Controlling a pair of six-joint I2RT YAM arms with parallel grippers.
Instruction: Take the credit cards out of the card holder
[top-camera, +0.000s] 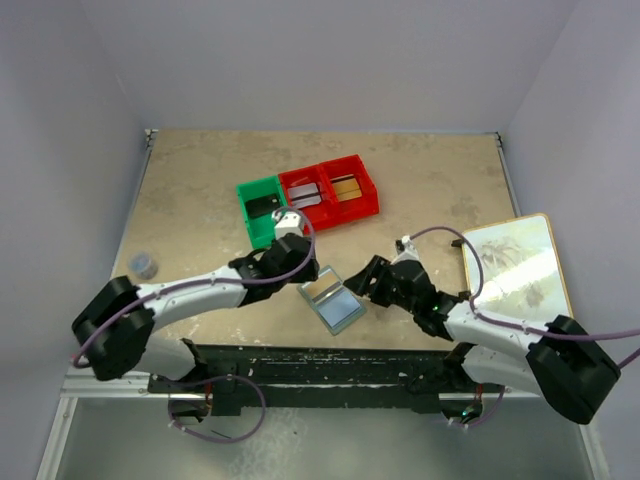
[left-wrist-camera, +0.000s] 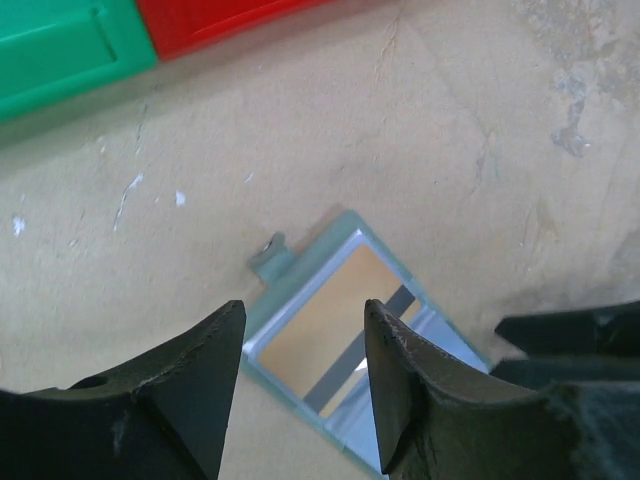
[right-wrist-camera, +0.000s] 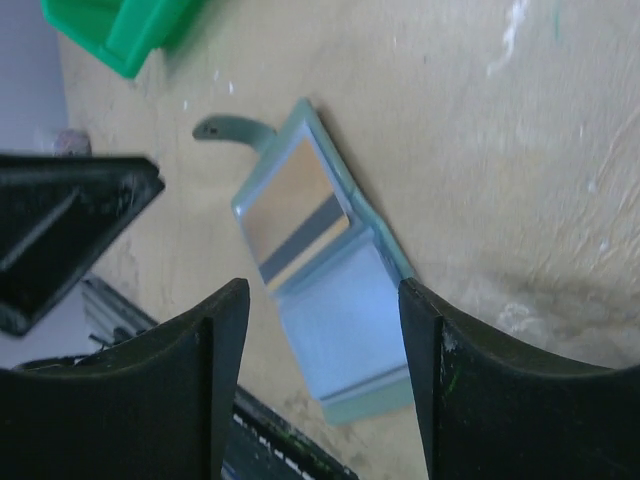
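Observation:
The light blue card holder (top-camera: 333, 302) lies open and flat on the table between my two grippers. One panel holds a tan credit card (left-wrist-camera: 320, 325) with a dark stripe; the other panel (right-wrist-camera: 340, 320) shows plain blue. Its snap tab (right-wrist-camera: 225, 128) sticks out from the card side. My left gripper (top-camera: 306, 272) hovers over the card panel, open (left-wrist-camera: 304, 305), with nothing between its fingers. Facing it from the right, my right gripper (top-camera: 362, 284) is also open (right-wrist-camera: 322, 285) over the blue panel and holds nothing.
A green bin (top-camera: 262, 210) and two red bins (top-camera: 330, 192) stand behind the holder; the red ones hold a silver card (top-camera: 305, 195) and a gold card (top-camera: 347, 188). A pale board (top-camera: 515, 265) lies at the right edge. A small grey object (top-camera: 144, 264) sits far left.

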